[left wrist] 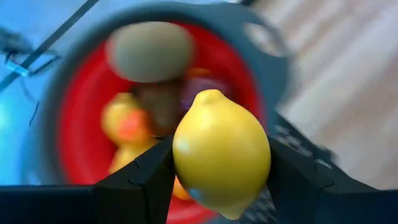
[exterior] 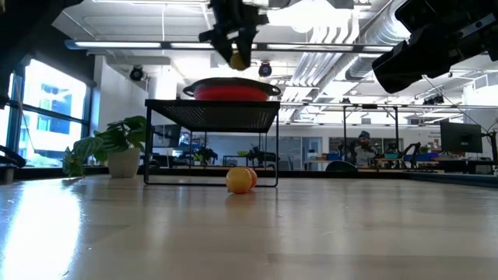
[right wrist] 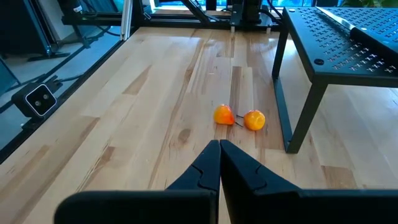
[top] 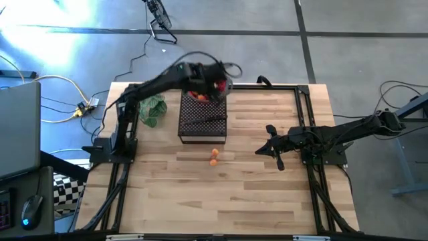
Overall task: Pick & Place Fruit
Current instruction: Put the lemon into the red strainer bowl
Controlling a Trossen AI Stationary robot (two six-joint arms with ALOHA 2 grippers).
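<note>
i see my left gripper (left wrist: 221, 180) raised above the far middle of the pale wooden table (top: 254, 194), its two dark fingers (left wrist: 140, 180) clamped on either side of a smooth yellow lemon (left wrist: 221, 160). the lemon hangs directly over a round red bowl with a dark grey rim and handles (left wrist: 74, 118). inside that bowl lie other toy fruits, blurred: a brown kiwi (left wrist: 151, 51), a yellow-orange piece (left wrist: 123, 119) and something dark beside it. the bowl sits on top of a black perforated metal stand (top: 202, 120) with thin legs. a black-handled knife (top: 208, 119) lies on the stand's top. on the table just in front of the stand, two small orange fruits (right wrist: 239, 117) rest side by side, almost touching. a green leafy plant in a white pot (exterior: 109, 148) stands to the left of the stand. my right gripper (right wrist: 219, 163) waits well above the right side of the table, fingers pressed together and holding nothing, pointed toward the two orange fruits.
</note>
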